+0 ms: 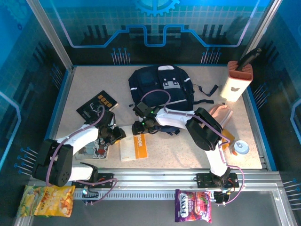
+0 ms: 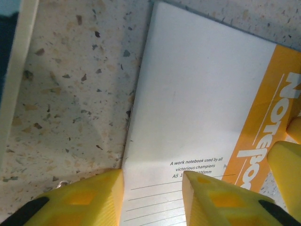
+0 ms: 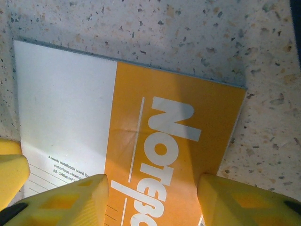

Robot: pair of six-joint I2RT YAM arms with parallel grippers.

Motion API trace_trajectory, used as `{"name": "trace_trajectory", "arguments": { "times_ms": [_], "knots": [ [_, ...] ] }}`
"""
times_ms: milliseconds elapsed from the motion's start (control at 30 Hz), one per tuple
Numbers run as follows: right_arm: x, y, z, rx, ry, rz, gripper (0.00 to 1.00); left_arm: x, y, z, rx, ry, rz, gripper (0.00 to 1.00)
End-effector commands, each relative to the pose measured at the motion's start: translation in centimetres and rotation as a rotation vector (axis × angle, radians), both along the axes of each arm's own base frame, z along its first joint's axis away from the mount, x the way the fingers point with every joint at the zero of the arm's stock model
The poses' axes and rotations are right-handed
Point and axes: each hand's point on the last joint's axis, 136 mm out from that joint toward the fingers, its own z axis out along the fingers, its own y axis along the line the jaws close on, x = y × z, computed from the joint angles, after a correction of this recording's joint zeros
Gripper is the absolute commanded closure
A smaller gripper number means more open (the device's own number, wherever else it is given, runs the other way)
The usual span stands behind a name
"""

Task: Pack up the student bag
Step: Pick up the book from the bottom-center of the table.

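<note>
The student bag, dark navy with grey-white patches, lies at the back middle of the table. In front of it a white and orange notebook lies flat. My left gripper is down on its white side. The jaws stand apart, one finger at the notebook's left edge and the other on the cover. My right gripper is down on the orange band. Its jaws are open, one finger at the right edge.
A black book lies back left, and a flat card sits under the left arm. At the right are a white holder, a pink item and a round blue-white item. Snack bags lie off the near edge.
</note>
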Motion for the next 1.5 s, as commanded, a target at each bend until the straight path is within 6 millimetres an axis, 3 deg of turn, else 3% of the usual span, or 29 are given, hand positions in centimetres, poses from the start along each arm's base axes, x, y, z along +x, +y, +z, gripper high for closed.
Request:
{"name": "trace_trajectory", "arguments": {
  "times_ms": [0,167,267,433,800,1200,1467],
  "knots": [
    [-1.5,-1.0,-2.9,-0.056,0.086,-0.006,0.46,-0.5,-0.1,-0.4,0.003,0.038,-0.009,0.54],
    [-1.5,-1.1,-3.2,-0.057,0.095,-0.007,0.46,-0.7,0.6,-0.6,0.039,0.044,-0.002,0.47],
    [-1.5,-1.1,-3.2,-0.056,0.097,-0.007,0.46,-0.5,-0.2,-0.6,-0.005,0.036,-0.010,0.55],
    [-1.7,-1.0,-3.7,-0.051,0.120,-0.008,0.46,-0.1,-1.8,-0.3,-0.098,0.037,-0.033,0.57],
    [-1.5,-1.8,-4.4,-0.083,0.137,-0.035,0.47,0.5,-4.0,5.3,-0.266,-0.112,-0.075,0.64],
    [-1.5,-2.4,-4.6,-0.101,0.130,-0.045,0.48,0.5,-4.4,4.4,-0.311,-0.108,-0.032,0.66],
    [-0.8,-2.1,-3.1,-0.078,0.087,-0.039,0.48,0.4,-3.0,3.5,-0.214,-0.078,-0.009,0.82]
  ]
}}
